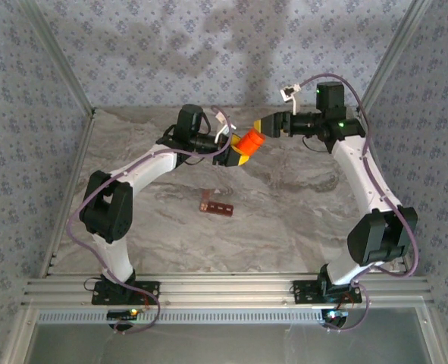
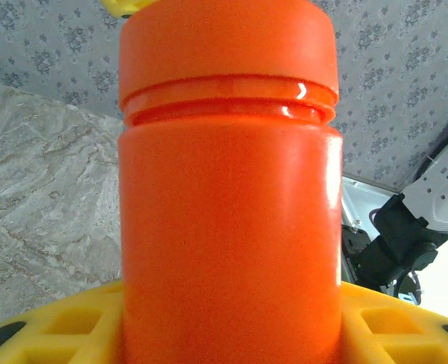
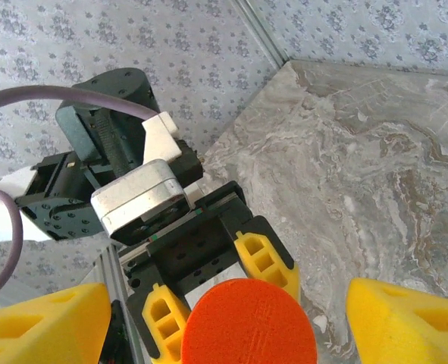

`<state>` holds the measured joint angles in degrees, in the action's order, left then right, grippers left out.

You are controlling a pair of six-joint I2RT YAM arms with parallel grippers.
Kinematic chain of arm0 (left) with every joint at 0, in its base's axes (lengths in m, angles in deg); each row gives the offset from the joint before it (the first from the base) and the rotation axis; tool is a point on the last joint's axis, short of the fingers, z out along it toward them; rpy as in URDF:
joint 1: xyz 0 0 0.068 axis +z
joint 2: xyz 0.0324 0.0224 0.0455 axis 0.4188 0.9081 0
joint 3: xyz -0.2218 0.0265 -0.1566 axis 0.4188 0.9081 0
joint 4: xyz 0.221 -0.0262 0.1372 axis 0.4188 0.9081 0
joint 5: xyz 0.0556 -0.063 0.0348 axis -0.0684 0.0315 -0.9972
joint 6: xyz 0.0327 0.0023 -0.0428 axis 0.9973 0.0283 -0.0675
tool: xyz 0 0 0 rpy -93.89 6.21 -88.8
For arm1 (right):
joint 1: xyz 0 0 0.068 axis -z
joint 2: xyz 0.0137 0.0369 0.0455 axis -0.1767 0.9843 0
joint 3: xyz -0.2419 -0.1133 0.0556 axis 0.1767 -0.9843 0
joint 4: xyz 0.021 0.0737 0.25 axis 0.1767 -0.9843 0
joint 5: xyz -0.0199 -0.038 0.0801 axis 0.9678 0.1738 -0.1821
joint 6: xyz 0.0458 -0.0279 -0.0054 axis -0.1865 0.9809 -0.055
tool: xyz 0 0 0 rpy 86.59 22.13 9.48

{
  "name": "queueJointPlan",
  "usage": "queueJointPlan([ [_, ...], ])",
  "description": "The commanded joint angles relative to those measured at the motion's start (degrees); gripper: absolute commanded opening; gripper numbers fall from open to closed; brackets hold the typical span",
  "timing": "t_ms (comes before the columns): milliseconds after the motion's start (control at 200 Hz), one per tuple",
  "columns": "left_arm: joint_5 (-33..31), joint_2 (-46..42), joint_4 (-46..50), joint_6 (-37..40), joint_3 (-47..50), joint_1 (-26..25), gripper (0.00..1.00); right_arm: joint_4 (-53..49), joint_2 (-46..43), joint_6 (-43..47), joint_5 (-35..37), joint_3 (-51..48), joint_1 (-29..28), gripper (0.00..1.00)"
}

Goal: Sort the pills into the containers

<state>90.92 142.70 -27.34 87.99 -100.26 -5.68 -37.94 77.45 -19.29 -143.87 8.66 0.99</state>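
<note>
My left gripper [image 1: 239, 153] is shut on an orange bottle [image 1: 249, 142] and holds it in the air over the back of the table, cap pointing toward the right arm. In the left wrist view the bottle [image 2: 227, 227] with its screw cap [image 2: 227, 45] stands between yellow fingers [image 2: 64, 326]. My right gripper [image 1: 267, 123] is open at the cap end; its yellow fingers [image 3: 42, 322] stand apart from the cap [image 3: 250, 322] on both sides. The containers [image 1: 216, 205], a dark red-brown strip, lie on the table's middle. The pills are out of view.
The grey marble table [image 1: 284, 220] is boxed in by patterned walls behind and at both sides. An aluminium rail [image 1: 224, 292] runs along the near edge by the arm bases. The left arm's wrist housing [image 3: 133, 197] faces the right wrist camera.
</note>
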Motion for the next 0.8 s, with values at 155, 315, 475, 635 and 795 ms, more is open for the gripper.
queueJointPlan([
  [155,3.0,-0.9,0.7,0.4,-2.6,-0.4,0.0,-5.3,1.9,4.5,0.7,1.6,-2.1,0.82],
  [315,2.9,-0.9,0.7,0.4,-2.8,-0.5,0.0,-5.5,1.8,4.7,1.3,0.9,-2.7,0.77],
  [475,2.8,-0.9,0.5,0.2,-2.9,-0.5,0.0,-5.4,1.7,4.4,1.7,0.3,-2.9,0.56],
  [635,2.4,-0.9,0.0,-0.2,-2.9,-0.5,0.0,-4.7,1.3,3.7,3.4,-1.4,-3.6,0.43],
  [795,-0.2,-1.6,-1.2,-0.6,-2.2,-0.6,0.0,-1.0,0.3,-0.9,7.0,-5.6,-4.7,0.38],
])
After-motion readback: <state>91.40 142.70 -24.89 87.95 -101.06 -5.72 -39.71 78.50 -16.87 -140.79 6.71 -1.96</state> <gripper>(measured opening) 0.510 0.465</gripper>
